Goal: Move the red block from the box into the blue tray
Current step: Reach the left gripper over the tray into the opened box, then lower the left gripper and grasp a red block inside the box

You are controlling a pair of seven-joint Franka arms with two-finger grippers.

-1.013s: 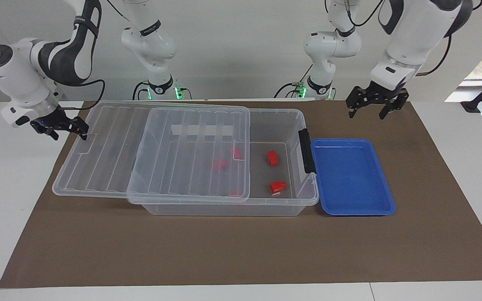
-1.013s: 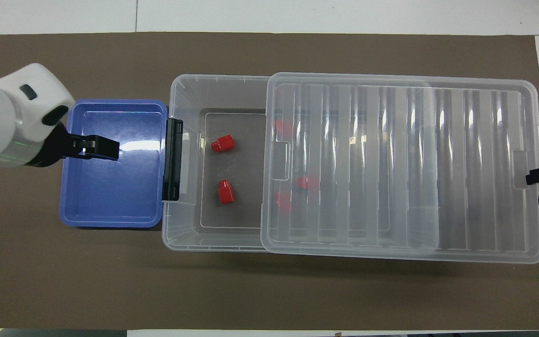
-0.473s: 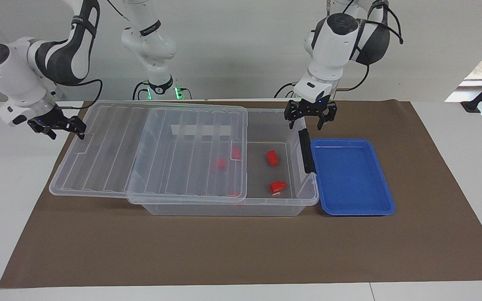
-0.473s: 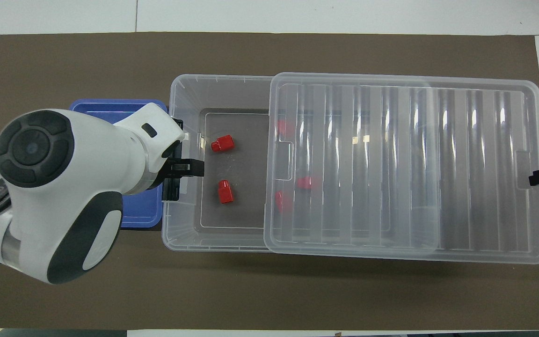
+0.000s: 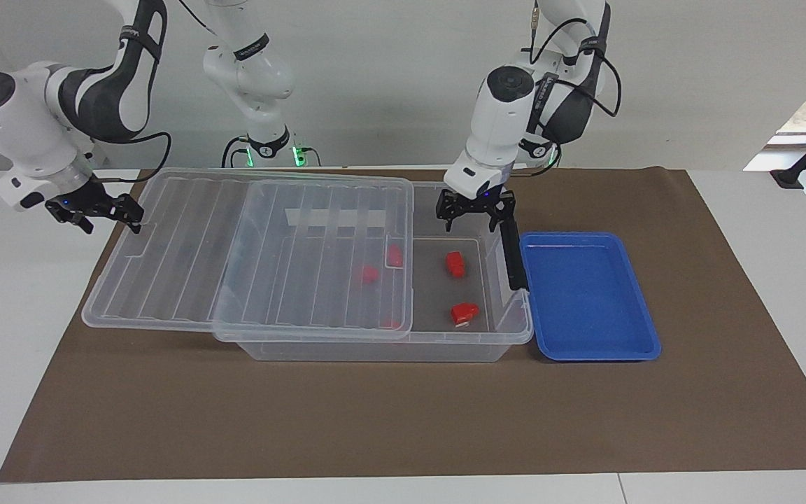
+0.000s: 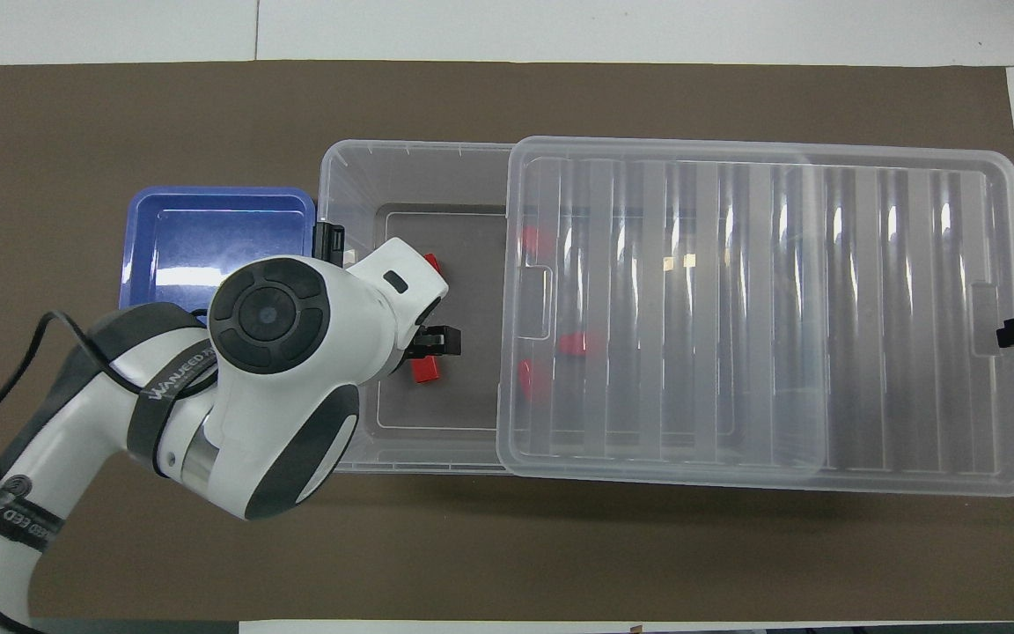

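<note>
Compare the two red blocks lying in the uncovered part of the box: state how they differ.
The block nearer the robots lies under the open left gripper, which hangs above the box; the farther block has nothing over it. In the overhead view the arm hides most of the farther block, while the nearer one shows partly. Both are small, red and rest on the box floor, clear of the lid.

1. The left arm bends forward and downward, its left gripper [image 5: 474,212] pointing straight down with fingers spread apart.
2. The right arm waits, stretched outward; its right gripper [image 5: 105,213] is held low, apparently spread too.
</note>
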